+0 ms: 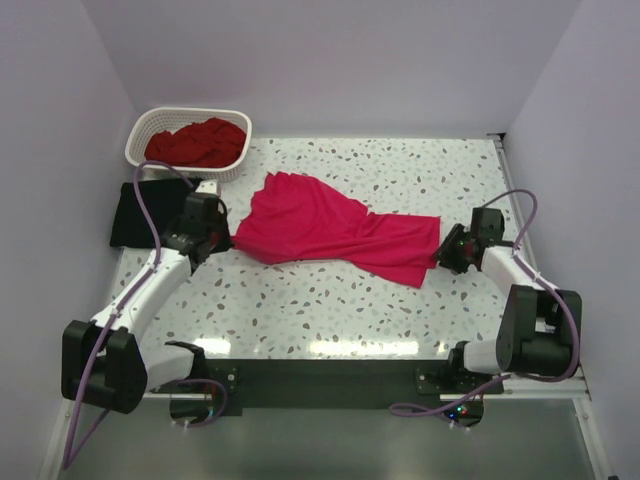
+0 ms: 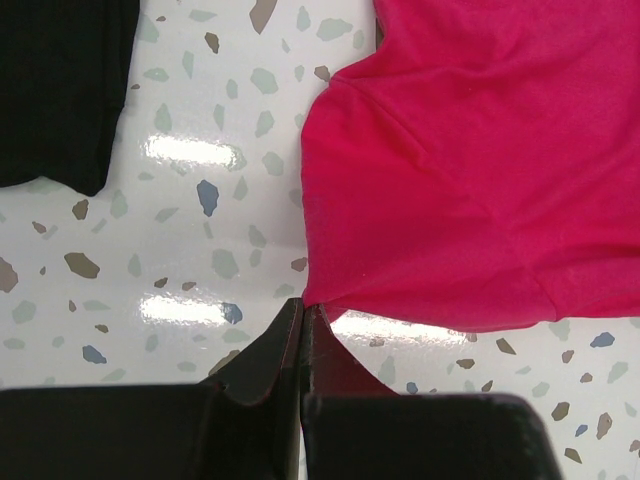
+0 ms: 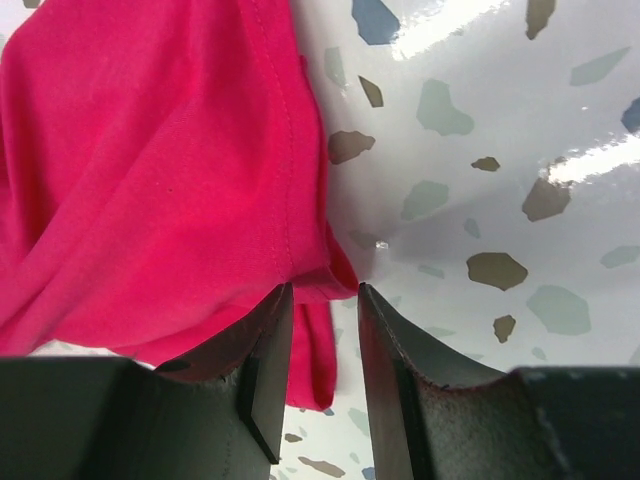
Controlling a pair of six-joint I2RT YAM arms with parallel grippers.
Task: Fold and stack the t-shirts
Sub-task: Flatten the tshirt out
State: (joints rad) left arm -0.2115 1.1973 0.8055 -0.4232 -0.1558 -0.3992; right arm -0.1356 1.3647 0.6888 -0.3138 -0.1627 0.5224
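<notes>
My left gripper (image 2: 303, 318) is clamped on the pinkish-red t-shirt (image 1: 330, 232), at its corner toward the left edge. My right gripper (image 3: 324, 300) sits with jaws apart, straddling the opposite hem.

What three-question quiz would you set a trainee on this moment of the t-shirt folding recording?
1. True or false: the dark red t-shirt lies inside the white basket.
2. Which end effector is shut on a corner of the pinkish-red t-shirt? A) the left end effector B) the right one C) neither
3. Fill in: on the table, the black t-shirt lies to the robot's ___ of the pinkish-red t-shirt.

Key: 1 true; 2 A; 3 left.
</notes>
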